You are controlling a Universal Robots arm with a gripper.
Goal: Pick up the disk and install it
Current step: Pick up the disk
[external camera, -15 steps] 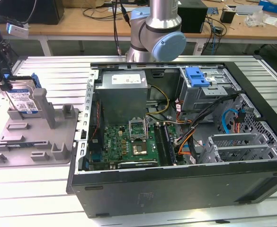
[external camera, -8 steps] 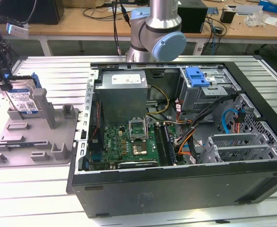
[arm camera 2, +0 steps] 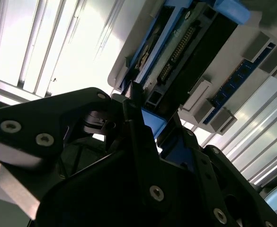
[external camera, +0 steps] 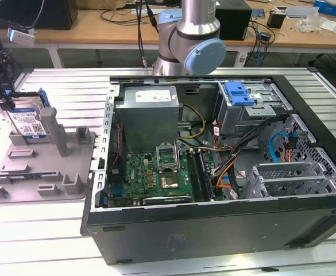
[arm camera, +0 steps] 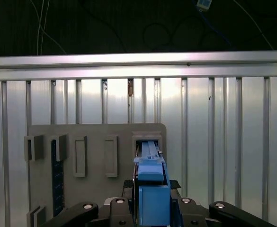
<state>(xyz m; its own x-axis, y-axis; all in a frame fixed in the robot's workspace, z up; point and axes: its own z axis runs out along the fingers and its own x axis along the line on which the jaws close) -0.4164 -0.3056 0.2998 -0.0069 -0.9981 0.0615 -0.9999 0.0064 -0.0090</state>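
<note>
Ribbed aluminium table [external camera: 53,80] ran bare around a grey fixture plate [external camera: 41,172] at the exterior view's left. The plate's near edge stopped just short of the open computer case [external camera: 213,230] filling the centre and the exterior view's right. The disk [external camera: 29,119] stood on edge in a slot at the plate's far corner, label facing the exterior camera. The gripper [external camera: 6,102] sat on its upper edge, pinching the blue carrier between both fingers. In the first wrist view the disk [arm camera: 150,189] ran edge-on from the gripper [arm camera: 152,210] into its slot, with empty slots beside it and open table beyond up to the raised rail [arm camera: 138,61]. Inside the case, a drive cage [external camera: 254,106] with a blue latch sat beside the grey power-supply box [external camera: 150,115].
</note>
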